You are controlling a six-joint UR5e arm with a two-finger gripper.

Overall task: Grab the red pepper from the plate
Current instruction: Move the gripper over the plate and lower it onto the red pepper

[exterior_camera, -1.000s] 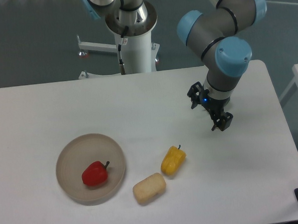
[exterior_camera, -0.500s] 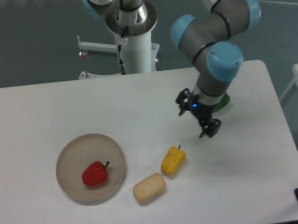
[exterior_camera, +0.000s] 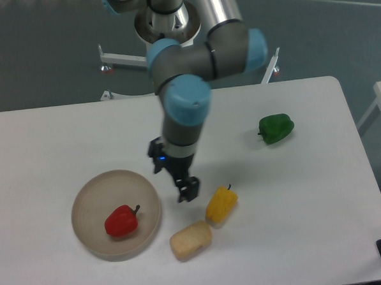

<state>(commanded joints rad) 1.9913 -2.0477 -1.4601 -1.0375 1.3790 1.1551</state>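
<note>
Toward the front edge of the counter (exterior_camera: 62, 124) there's a pale bread lump (exterior_camera: 190, 239), with the plate (exterior_camera: 91, 192) just left of it in the front-left area. The red pepper (exterior_camera: 121, 221) lies in the plate, a bit right of its middle, stem pointing right. Yellow pepper (exterior_camera: 220, 205) is touching the lump's upper right corner. The gripper (exterior_camera: 177, 181) hangs between the plate's right rim and the yellow pepper, not holding anything. Can't really tell how wide the fingers are spread from this angle. Further back, near the right edge, there's a green pepper (exterior_camera: 276, 128) well apart from everything else.
</note>
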